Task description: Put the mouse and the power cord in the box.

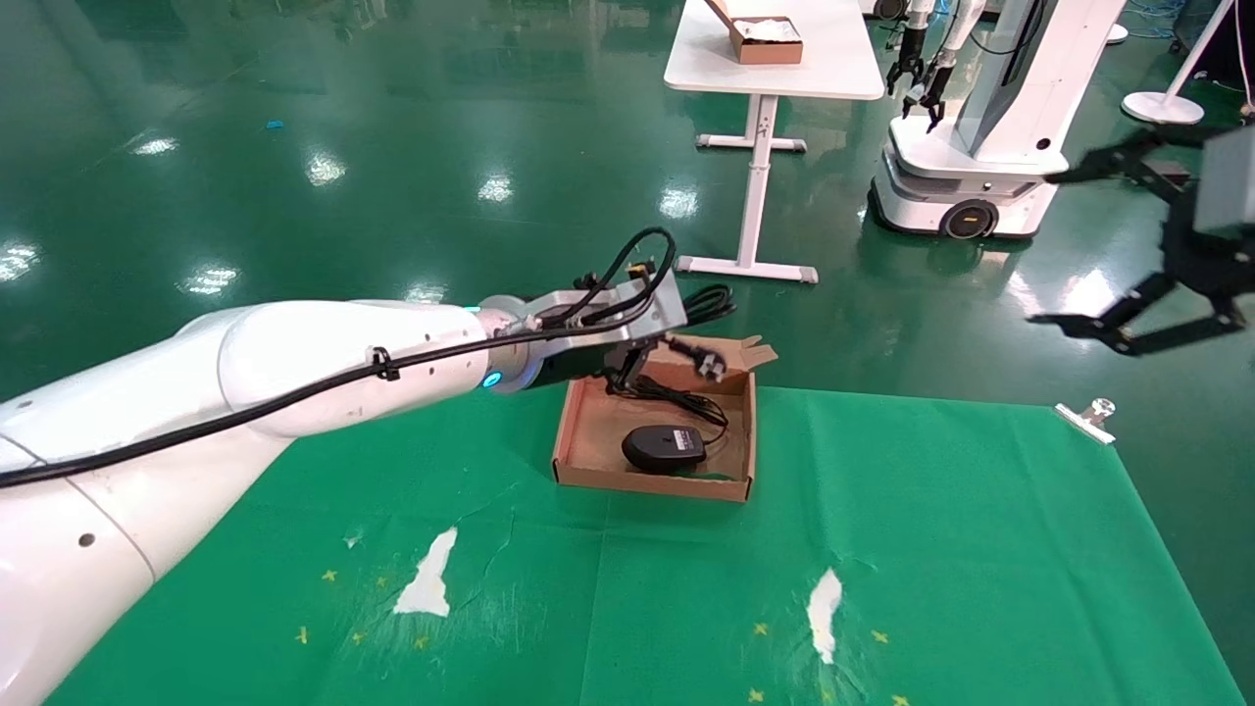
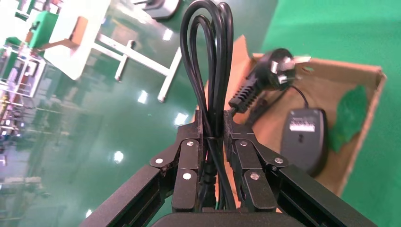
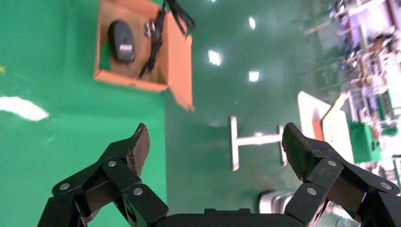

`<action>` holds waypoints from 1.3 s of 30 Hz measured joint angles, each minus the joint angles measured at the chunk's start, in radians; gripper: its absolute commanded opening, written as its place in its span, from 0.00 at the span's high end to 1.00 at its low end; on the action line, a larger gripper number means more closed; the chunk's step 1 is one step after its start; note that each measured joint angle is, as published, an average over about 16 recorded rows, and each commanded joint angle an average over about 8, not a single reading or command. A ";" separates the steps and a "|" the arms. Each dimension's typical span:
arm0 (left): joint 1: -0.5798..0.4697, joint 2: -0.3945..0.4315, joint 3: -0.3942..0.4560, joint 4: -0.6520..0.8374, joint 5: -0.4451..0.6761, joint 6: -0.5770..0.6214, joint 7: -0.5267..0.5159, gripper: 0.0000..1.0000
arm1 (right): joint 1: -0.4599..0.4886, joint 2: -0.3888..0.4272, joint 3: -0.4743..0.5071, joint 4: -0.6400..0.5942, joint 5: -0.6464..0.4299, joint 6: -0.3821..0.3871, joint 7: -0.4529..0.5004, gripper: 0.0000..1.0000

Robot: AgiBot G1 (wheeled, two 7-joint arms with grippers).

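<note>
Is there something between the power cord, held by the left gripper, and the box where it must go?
Nothing visible blocks it. The left gripper holds the power cord over the far edge of the open box; only the mouse lies inside.

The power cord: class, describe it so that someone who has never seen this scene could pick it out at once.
On the green cloth stands an open brown box, and the left hand hangs over its far edge. Clamped in that hand is the power cord, thick black loops ending in a chunky pronged plug. The mouse lying in the box is oval, with a far thinner cable.
</note>
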 measured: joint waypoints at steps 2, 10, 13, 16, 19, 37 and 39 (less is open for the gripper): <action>-0.001 -0.001 0.013 -0.007 0.000 -0.007 -0.014 0.00 | 0.000 0.001 0.001 0.007 0.001 -0.005 0.005 0.00; 0.022 -0.030 -0.007 -0.042 -0.031 0.021 -0.025 0.00 | -0.024 0.004 0.010 0.039 0.023 -0.012 0.028 0.00; 0.044 -0.054 -0.041 -0.062 -0.058 0.053 -0.022 0.00 | -0.050 0.008 0.020 0.064 0.042 -0.008 0.049 0.00; 0.073 -0.085 -0.081 -0.091 -0.091 0.093 -0.021 0.00 | -0.086 0.013 0.032 0.099 0.069 -0.008 0.078 0.00; 0.106 -0.122 -0.129 -0.124 -0.132 0.140 -0.019 0.00 | -0.132 0.020 0.049 0.144 0.104 -0.007 0.115 0.00; 0.316 -0.352 -0.430 -0.329 -0.380 0.436 -0.005 0.00 | -0.447 0.069 0.159 0.453 0.339 -0.003 0.364 0.00; 0.340 -0.377 -0.463 -0.351 -0.408 0.469 -0.004 0.00 | -0.482 0.075 0.172 0.487 0.365 -0.003 0.392 0.00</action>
